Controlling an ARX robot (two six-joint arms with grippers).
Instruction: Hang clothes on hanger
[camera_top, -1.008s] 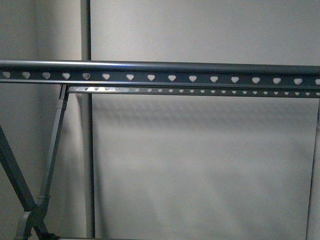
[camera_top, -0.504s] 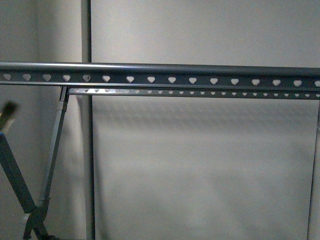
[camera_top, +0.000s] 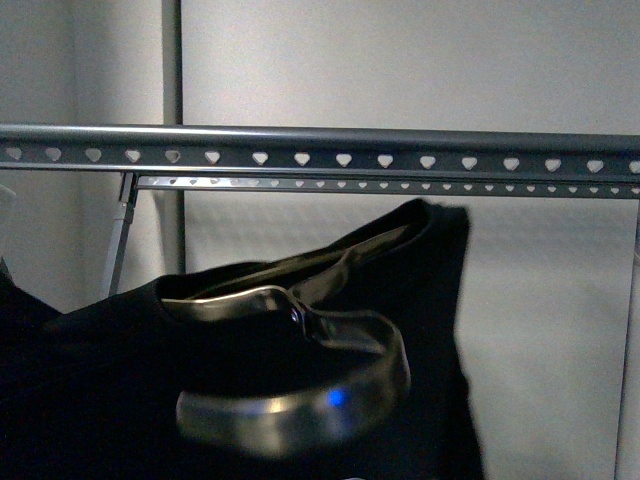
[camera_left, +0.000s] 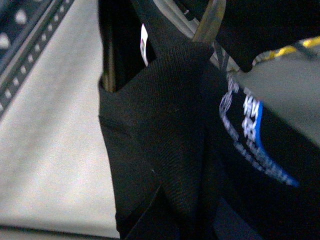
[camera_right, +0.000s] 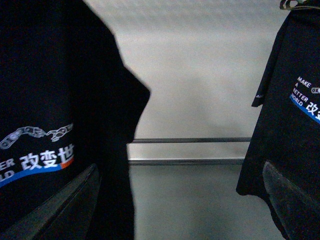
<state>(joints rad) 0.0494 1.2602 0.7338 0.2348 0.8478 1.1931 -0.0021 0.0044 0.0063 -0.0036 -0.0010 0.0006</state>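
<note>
One black T-shirt (camera_top: 90, 390) filling the lower half of the front view, held up below a long grey rail (camera_top: 320, 150) with a row of heart-shaped holes running across the top of the scene. Not draped on the rail; pale wall (camera_top: 400, 60) visible between the two, with one upper corner of the cloth close under a second, thinner rail (camera_top: 500, 186) behind the first. Nearest the camera, a shiny curved shape (camera_top: 290, 415) with a small blue glint, too blurred to identify. From the left wrist camera, black knit cloth very close, with a white label (camera_left: 144, 44), a blue stripe, white lettering, and a thin brass-coloured rod (camera_left: 209, 22) going into the folds; holed rail off in one corner. Left gripper fingers not made out among the cloth, so impossible to tell whether clamped or apart. From the right wrist camera, right gripper (camera_right: 180, 166) with fingers (camera_right: 60, 205) spread wide, nothing between them. Black printed cloth on both sides: chain graphic on one, "MAKE A BETTER WORLD" on the other; unclear whether one garment or two.
</note>
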